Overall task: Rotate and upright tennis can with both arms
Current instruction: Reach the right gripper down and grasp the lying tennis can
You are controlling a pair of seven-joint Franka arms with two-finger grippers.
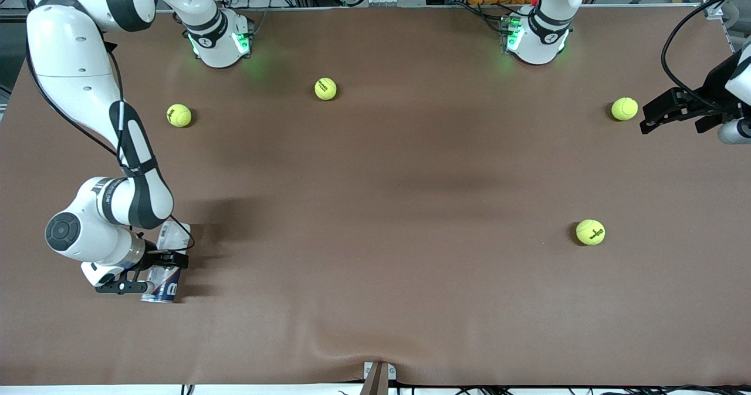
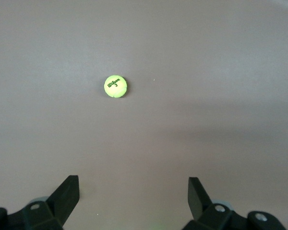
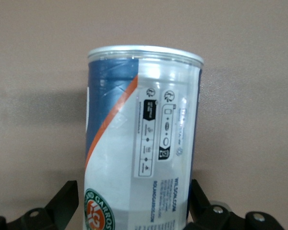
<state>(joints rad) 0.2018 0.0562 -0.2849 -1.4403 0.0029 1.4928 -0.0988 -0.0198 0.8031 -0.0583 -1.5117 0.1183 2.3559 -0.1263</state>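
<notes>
The tennis can (image 1: 166, 282) lies on its side near the right arm's end of the table, close to the front camera, its blue-labelled end nearest that camera. My right gripper (image 1: 151, 273) is down at the can and open, one finger on each side of it. In the right wrist view the can (image 3: 144, 139) fills the space between the fingers (image 3: 67, 196), with a gap showing on one side; the right gripper (image 3: 133, 191) does not clamp it. My left gripper (image 1: 648, 118) hangs open and empty at the left arm's end of the table, beside a tennis ball (image 1: 624, 108).
Loose tennis balls lie about the brown table (image 1: 375, 207): one (image 1: 179, 115) and another (image 1: 325, 88) near the robots' bases, one (image 1: 590, 232) nearer the front camera. The left wrist view shows a ball (image 2: 115, 86) ahead of the open left gripper (image 2: 133, 187).
</notes>
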